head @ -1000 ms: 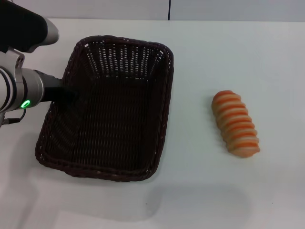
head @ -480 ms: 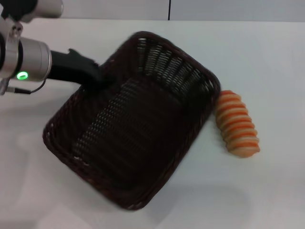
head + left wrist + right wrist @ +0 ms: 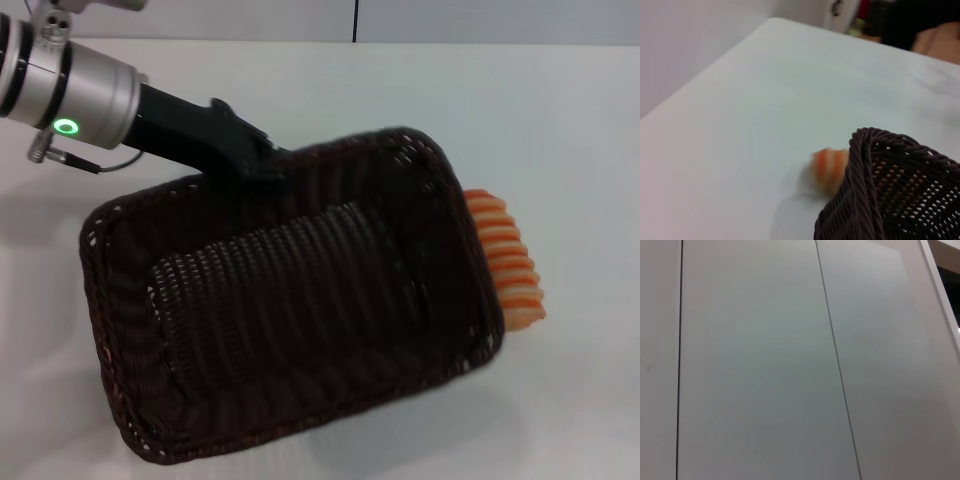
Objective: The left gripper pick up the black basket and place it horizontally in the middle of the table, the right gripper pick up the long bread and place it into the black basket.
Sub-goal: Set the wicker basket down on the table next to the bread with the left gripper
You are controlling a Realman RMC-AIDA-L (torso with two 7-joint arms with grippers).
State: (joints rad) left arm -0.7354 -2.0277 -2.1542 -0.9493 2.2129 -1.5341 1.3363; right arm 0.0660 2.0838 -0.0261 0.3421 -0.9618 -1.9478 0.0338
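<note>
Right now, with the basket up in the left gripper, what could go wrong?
The black basket hangs from one rim hold by the left gripper; it may tilt or slip. Its right end overlaps the long bread in the head view, so setting it down here could knock or trap the loaf.

Dark woven wicker, smooth white tabletop.
Black basket (image 3: 300, 310) of rough, matt braided wicker with open weave; table (image 3: 570, 130) plain, smooth, faintly glossy; left gripper (image 3: 262, 162) in matt black plastic on a brushed silver-grey metal arm; long bread (image 3: 508, 268) ridged, matt, tan-orange.
</note>
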